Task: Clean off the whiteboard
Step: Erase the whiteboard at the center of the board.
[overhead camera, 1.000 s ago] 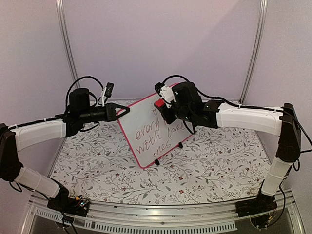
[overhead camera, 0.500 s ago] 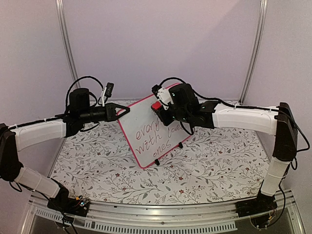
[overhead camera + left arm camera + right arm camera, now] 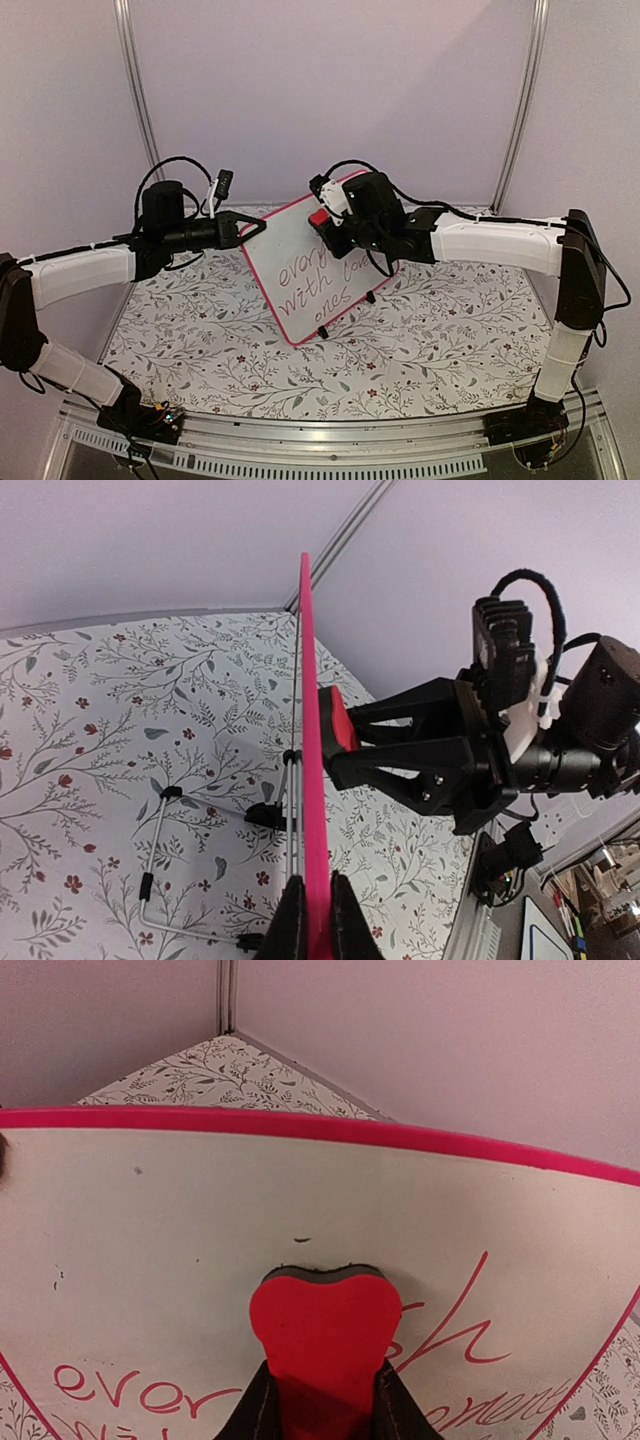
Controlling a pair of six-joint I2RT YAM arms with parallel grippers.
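We see the whiteboard [image 3: 285, 250] standing on the floral-patterned table [image 3: 430, 350], toward its far edge and roughly midway between its left and right edges. The board rests on small black feet [image 3: 322, 330] and a thin wire stand [image 3: 160, 850] props it from behind. Its written face is turned toward the near edge. Red handwriting [image 3: 312, 290] fills the lower part of the face, and the upper left part is bare white with a few tiny marks.

Our left gripper [image 3: 262, 228] is clenched on the board's pink frame at its upper left corner. From the left wrist we see the fingers [image 3: 292, 925] pinching either side of that thin edge.

Our right gripper [image 3: 325, 225] grasps a red heart-shaped eraser [image 3: 322, 1315] between its fingers [image 3: 262, 1410]. The eraser's pad lies flat against the white face in the upper part of the board, just left of a large red letter stroke and above the first written line.
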